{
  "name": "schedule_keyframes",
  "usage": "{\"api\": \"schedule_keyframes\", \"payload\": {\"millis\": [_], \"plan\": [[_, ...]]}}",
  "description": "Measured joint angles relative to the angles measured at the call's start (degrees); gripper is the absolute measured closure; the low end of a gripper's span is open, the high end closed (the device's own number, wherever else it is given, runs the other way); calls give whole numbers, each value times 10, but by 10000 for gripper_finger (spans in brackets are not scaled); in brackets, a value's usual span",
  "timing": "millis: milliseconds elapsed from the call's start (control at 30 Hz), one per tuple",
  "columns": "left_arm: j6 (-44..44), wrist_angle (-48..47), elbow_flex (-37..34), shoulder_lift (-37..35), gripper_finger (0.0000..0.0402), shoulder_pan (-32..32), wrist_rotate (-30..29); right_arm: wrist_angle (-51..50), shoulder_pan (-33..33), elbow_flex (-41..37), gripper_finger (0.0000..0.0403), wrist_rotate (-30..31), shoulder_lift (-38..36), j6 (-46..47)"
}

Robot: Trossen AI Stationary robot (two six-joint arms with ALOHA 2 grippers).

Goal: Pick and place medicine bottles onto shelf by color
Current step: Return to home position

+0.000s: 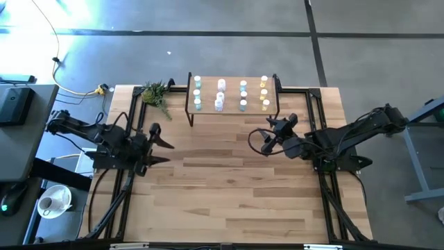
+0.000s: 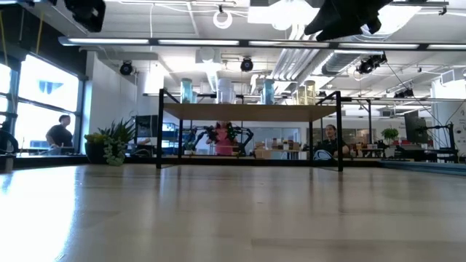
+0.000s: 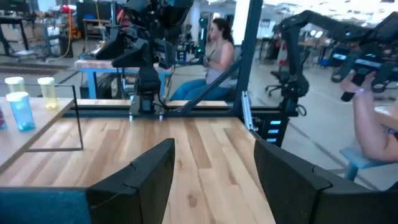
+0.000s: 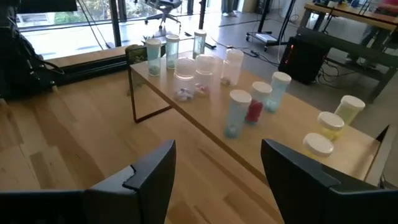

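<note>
**Finding 1: the shelf (image 1: pixel 232 97).** It stands at the far edge of the tabletop (image 1: pixel 229 187). Every one of the medicine bottles (image 1: pixel 220 85) that I can see stands on it, upright with the cap up. They sit in four lines by colour:
- teal bottles (image 4: pixel 172 48) at the end nearest the plant (image 1: pixel 156 94)
- white bottles (image 4: pixel 205 70) next
- blue bottles (image 4: pixel 237 111) after those
- yellow bottles (image 4: pixel 329 127) at the other end

Each colour has its own line of three, with a gap between lines. I judge this to be the sorting the task asks for. I see no bottle on the tabletop in any view.

**Finding 2: the grippers.** The left gripper (image 3: pixel 213 152) hangs over the table's left side, well apart from the shelf, with its fingers spread and nothing between them. The right gripper (image 4: pixel 217 149) sits just in front of the shelf's yellow end, raised above the wood, with its fingers likewise spread and empty. Neither touches a bottle or the shelf.

**Assessment.** With nothing held and nothing loose, I judge the placing work complete. The fingers stand apart because there is no load to carry, and the right arm needs only to fold away to its rest pose. The one risk I note is its nearness to the shelf. I would draw it backward and up rather than sideways, so that it cannot sweep the yellow and blue lines.
</note>
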Motion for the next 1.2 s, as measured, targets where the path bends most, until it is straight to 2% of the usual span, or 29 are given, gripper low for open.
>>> {"api": "schedule_keyframes", "payload": {"millis": [267,500,667,900,1067,1200], "plan": [[-29,40,-105,-91,190,0,25,-61,0,0,176,7,-6,49],[-51,73,-181,-153,190,0,24,-202,12,0,176,42,-23,176],[-56,92,-218,-183,190,0,19,-266,46,0,176,69,-28,242],[-56,82,-220,-191,190,0,18,-352,107,0,176,98,-34,335],[-47,77,-220,-190,190,0,22,-325,136,-29,176,84,-35,361],[-67,74,-220,-189,190,0,23,-241,140,-49,176,43,-35,307]]}}
